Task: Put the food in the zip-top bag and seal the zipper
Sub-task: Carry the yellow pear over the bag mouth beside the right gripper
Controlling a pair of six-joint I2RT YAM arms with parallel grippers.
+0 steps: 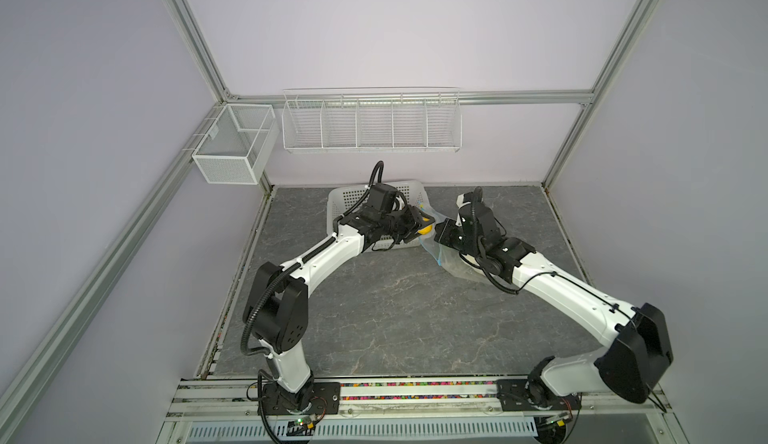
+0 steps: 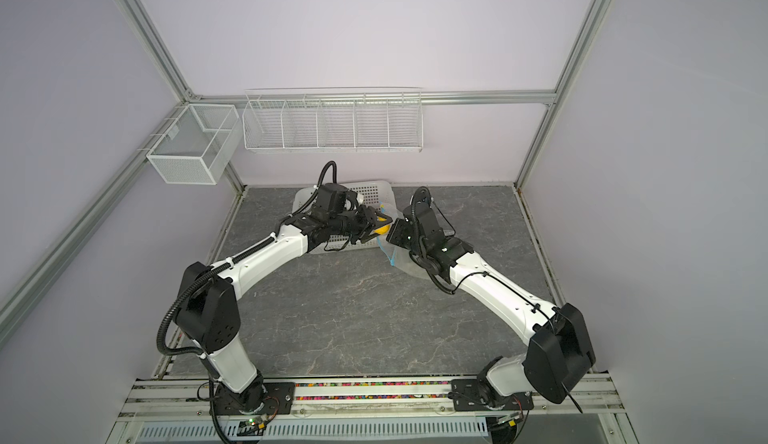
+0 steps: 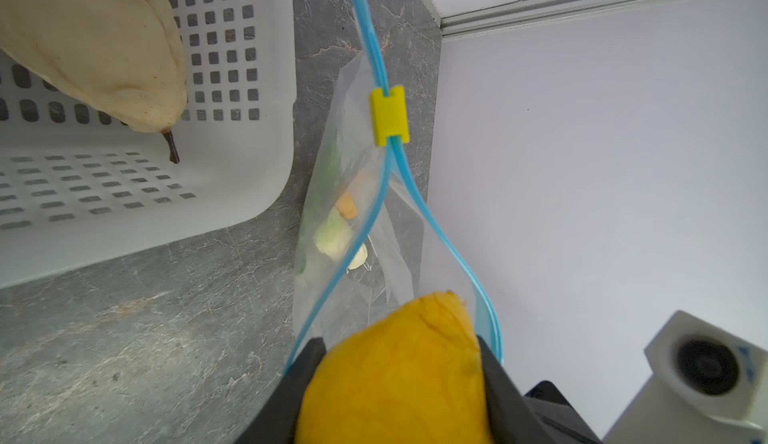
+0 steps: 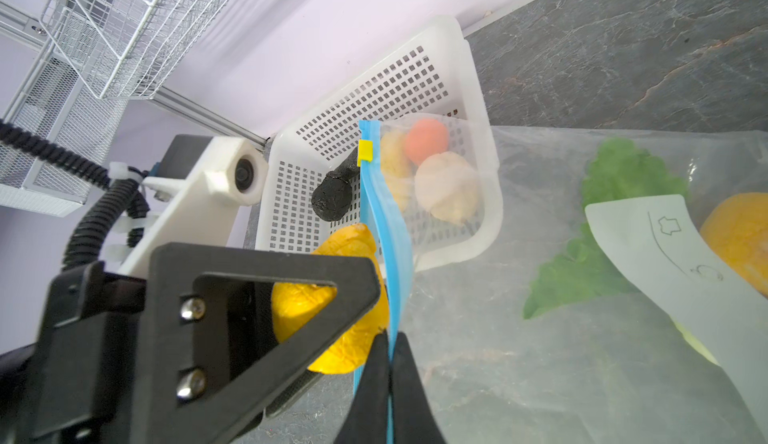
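Observation:
My left gripper [image 3: 399, 342] is shut on a yellow piece of food [image 3: 395, 379] and holds it at the open mouth of the zip-top bag [image 3: 332, 196]. The zipper [image 3: 376, 46] splits below its yellow slider [image 3: 389, 115]. Orange, white and green food [image 3: 347, 207] lies inside the bag. My right gripper [image 4: 390, 338] is shut on the zipper [image 4: 386, 221] and holds that edge up beside the yellow food [image 4: 349, 338]. In both top views the grippers meet by the bag [image 1: 453, 263] [image 2: 405, 265].
The white perforated basket [image 3: 232, 196] [image 1: 340, 200] stands against the back wall, next to the bag. It holds a beige pear [image 3: 104, 46], a black piece [image 4: 332, 200] and a peach-red ball [image 4: 426, 140]. Wire racks [image 1: 370, 125] hang on the wall above.

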